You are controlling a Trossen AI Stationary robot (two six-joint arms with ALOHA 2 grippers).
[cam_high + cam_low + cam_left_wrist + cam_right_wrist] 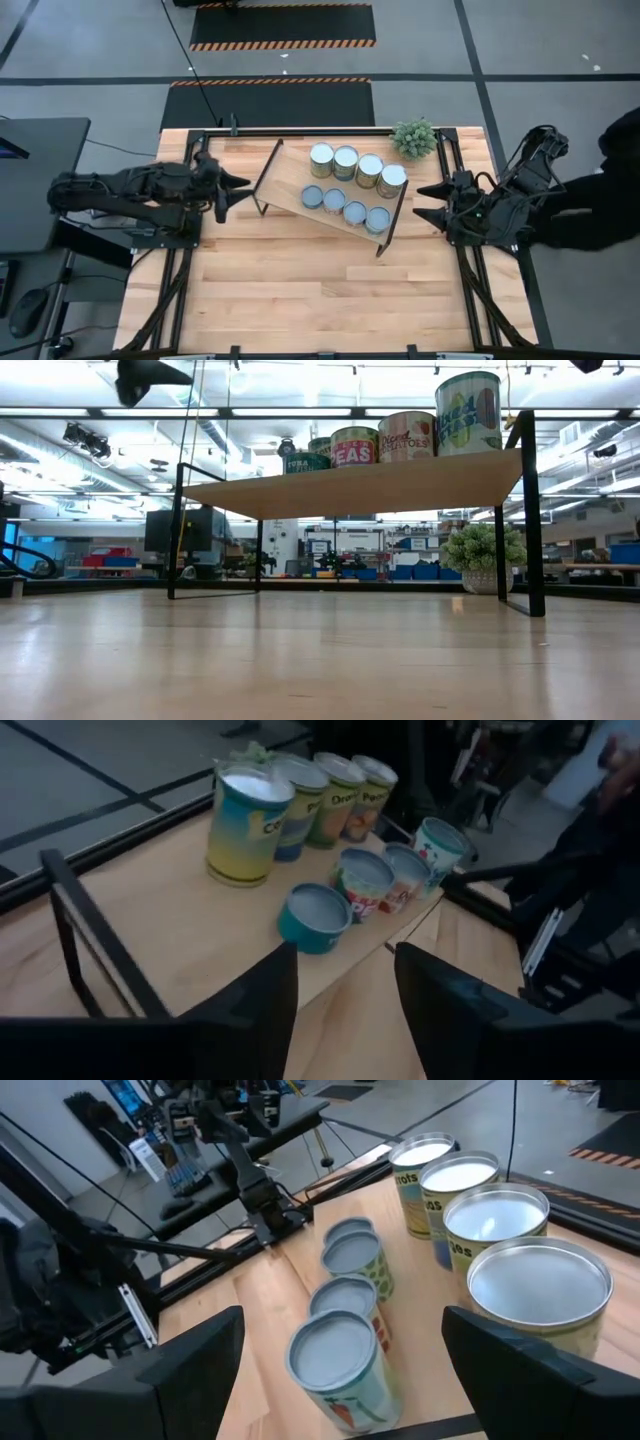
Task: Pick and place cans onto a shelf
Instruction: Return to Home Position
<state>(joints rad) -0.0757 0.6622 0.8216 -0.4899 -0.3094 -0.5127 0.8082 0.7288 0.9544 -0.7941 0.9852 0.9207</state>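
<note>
My left gripper [242,192] hangs just left of the shelf [288,178], fingers spread and holding nothing. My right gripper [420,201] sits off the shelf's right end — equally spread. All eight cans [346,161] stand on the shelf in two rows.

1. Potted plant [414,137]: small, green and bushy, standing near the far edge of the tabletop, right of centre. The low view shows it in a pale pot [483,555].
2. Tabletop [300,290]: light-wood planks running lengthwise, with a black bar [300,131] along the far edge.
3. Floor mats: two black rectangles beyond the table, one near [268,103] and one farther [282,25], each edged with orange-and-black stripes.
4. Dark desk [35,170]: beside the table's left side, with a computer mouse [27,312] lying nearer the camera.
5. Room behind, low view: long ceiling lights [330,410] and a row of blue bins [420,571].
</note>
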